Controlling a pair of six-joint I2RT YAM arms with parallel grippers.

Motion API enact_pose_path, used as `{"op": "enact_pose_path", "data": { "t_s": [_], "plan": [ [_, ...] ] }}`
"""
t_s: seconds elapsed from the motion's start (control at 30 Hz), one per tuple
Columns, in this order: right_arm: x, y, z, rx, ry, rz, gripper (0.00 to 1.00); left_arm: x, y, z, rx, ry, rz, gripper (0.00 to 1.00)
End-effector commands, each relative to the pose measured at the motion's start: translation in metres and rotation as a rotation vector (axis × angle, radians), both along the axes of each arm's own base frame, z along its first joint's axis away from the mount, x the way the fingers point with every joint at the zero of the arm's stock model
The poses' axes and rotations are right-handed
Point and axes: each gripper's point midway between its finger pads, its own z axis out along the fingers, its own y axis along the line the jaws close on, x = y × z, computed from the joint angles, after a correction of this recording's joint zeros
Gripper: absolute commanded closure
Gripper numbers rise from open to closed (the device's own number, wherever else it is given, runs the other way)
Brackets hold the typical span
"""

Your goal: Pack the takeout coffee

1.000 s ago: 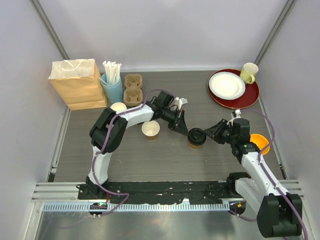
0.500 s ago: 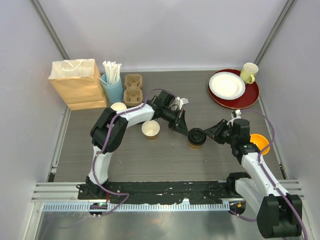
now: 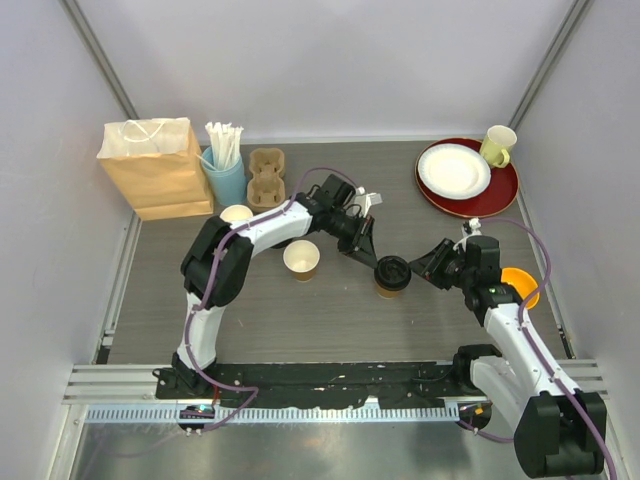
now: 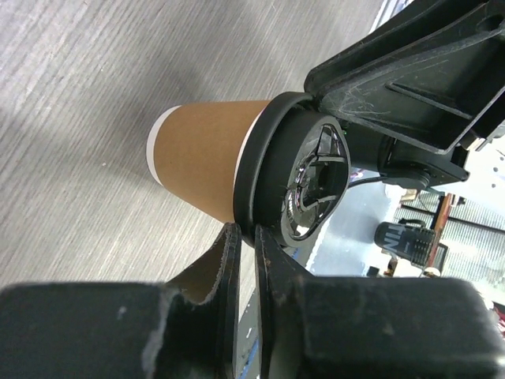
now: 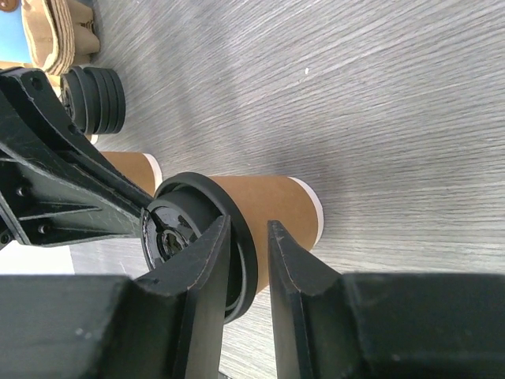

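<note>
Your kraft paper cup stands upright mid-table, a little right of centre, with its black lid seated on top, and both arms meet on it. The left gripper reaches in from the far left, its jaws almost together with only a slit between them, and they look to be nipping the lid's rim. The right gripper has its jaws part-way apart at the cup's upper wall beside that rim; you cannot tell whether it squeezes or merely braces. Treat this cup as light and thin-walled. It will likely dent under a hard pinch, and the lid may pop if you haul by the rim. Take it round the body just under the lid, where the lid's ring should stiffen it. The grey wood-grain table looks smooth, so expect sliding. An open cup sits near on the left, the pulp cup carrier and paper bag stand well back, and pale walls close in on three sides.
</note>
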Motion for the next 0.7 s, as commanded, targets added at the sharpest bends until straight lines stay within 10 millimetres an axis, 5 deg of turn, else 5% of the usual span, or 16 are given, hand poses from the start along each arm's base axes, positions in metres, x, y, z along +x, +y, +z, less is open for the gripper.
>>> {"op": "enact_pose_path", "data": {
  "t_s": [0.0, 0.3, 0.67],
  "plan": [
    [-0.003, -0.008, -0.002, -0.063, 0.026, 0.001, 0.69, 0.010, 0.006, 0.013, 0.021, -0.103, 0.004, 0.83],
    [0.002, -0.012, 0.016, -0.107, -0.009, 0.005, 0.67, 0.010, 0.005, 0.043, -0.036, -0.136, -0.029, 0.62],
    [0.012, -0.014, 0.047, -0.143, -0.095, 0.027, 0.64, 0.024, 0.021, 0.071, -0.030, -0.200, -0.023, 0.60]
  ]
}}
